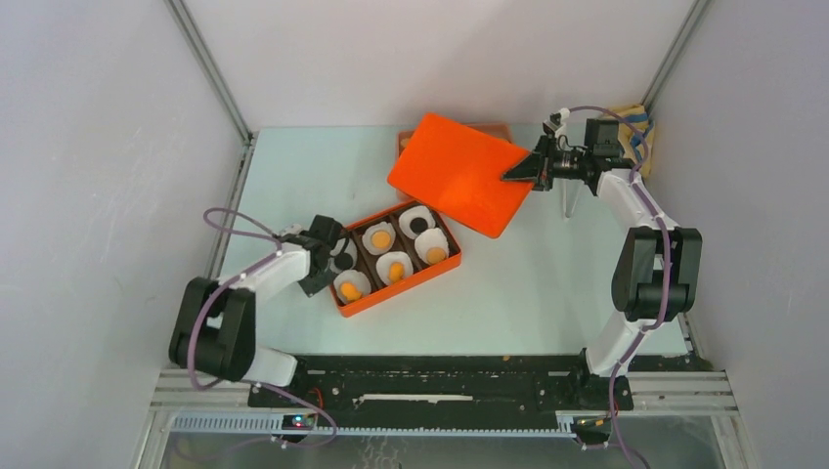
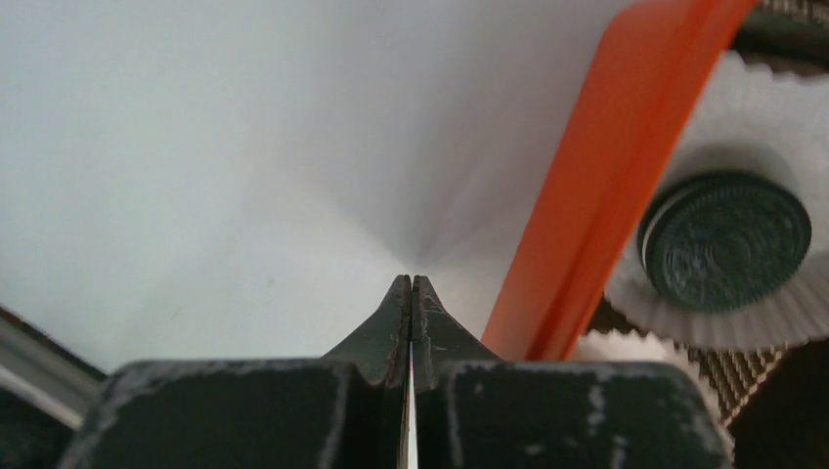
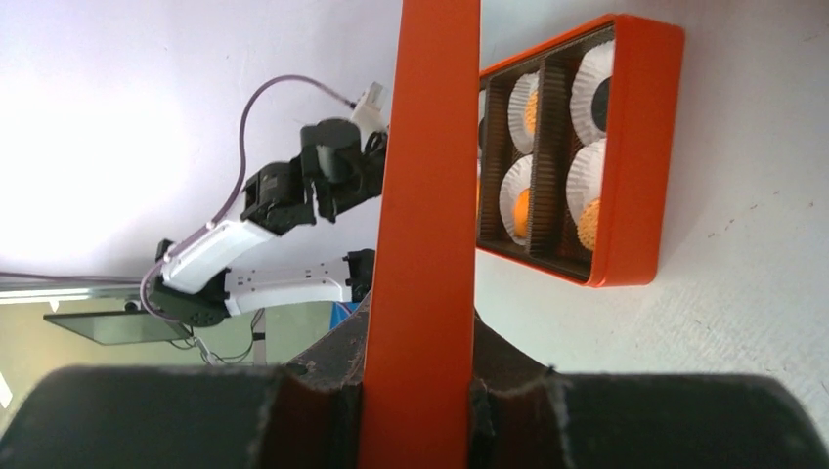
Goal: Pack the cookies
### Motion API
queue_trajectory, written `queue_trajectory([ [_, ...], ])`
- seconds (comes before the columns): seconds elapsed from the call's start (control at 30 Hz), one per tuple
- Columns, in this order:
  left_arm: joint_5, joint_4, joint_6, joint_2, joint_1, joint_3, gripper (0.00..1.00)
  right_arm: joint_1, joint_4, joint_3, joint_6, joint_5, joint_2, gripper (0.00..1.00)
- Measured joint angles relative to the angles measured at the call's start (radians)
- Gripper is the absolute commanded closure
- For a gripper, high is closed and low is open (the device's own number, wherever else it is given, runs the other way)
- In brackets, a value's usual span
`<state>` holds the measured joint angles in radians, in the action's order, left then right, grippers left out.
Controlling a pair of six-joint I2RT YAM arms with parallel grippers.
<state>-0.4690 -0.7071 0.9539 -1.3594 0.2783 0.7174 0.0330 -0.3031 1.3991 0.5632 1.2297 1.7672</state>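
Note:
An orange box (image 1: 442,269) on the table holds six white paper cups with cookies: orange ones (image 1: 378,238) and black ones (image 1: 420,224). My left gripper (image 1: 326,277) is shut and empty, just outside the box's left end. In the left wrist view its fingertips (image 2: 412,285) meet beside the box wall (image 2: 606,186), with a black cookie (image 2: 725,239) in a cup beyond. My right gripper (image 1: 523,171) is shut on the edge of the orange lid (image 1: 459,174) and holds it tilted above the table behind the box. The right wrist view shows the lid (image 3: 425,195) edge-on between the fingers (image 3: 323,381), with the box (image 3: 635,156) beyond.
Another orange piece (image 1: 406,137) lies partly hidden behind the lid. A yellowish object with cables (image 1: 631,122) sits in the back right corner. Metal frame posts (image 1: 210,68) and side walls bound the table.

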Motion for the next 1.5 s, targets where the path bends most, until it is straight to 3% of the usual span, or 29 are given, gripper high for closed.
queue_trajectory([
  [0.23, 0.028, 0.076, -0.047, -0.203, -0.016, 0.152, 1.00, 0.001, -0.008, 0.006, -0.044, 0.096, 0.025, 1.00],
  [0.53, 0.060, 0.131, -0.108, -0.397, -0.056, 0.404, 1.00, 0.002, -0.234, 0.114, -0.232, 0.148, 0.122, 1.00],
  [0.77, 0.119, 0.200, -0.142, -0.489, -0.060, 0.517, 1.00, -0.017, -0.671, 0.426, -0.610, 0.205, 0.306, 1.00],
  [0.9, 0.080, 0.195, -0.156, -0.426, -0.058, 0.521, 1.00, -0.065, -0.915, 0.534, -0.817, 0.191, 0.423, 1.00],
  [1.07, 0.005, 0.176, -0.170, -0.200, -0.047, 0.506, 1.00, -0.166, -1.054, 0.542, -0.920, 0.108, 0.520, 1.00],
  [1.27, -0.073, 0.176, -0.177, 0.077, 0.024, 0.409, 1.00, -0.246, -1.076, 0.546, -0.933, 0.074, 0.526, 1.00],
  [1.5, -0.070, 0.166, -0.179, 0.066, 0.046, 0.330, 1.00, -0.207, -0.937, 0.454, -0.808, 0.076, 0.510, 1.00],
])
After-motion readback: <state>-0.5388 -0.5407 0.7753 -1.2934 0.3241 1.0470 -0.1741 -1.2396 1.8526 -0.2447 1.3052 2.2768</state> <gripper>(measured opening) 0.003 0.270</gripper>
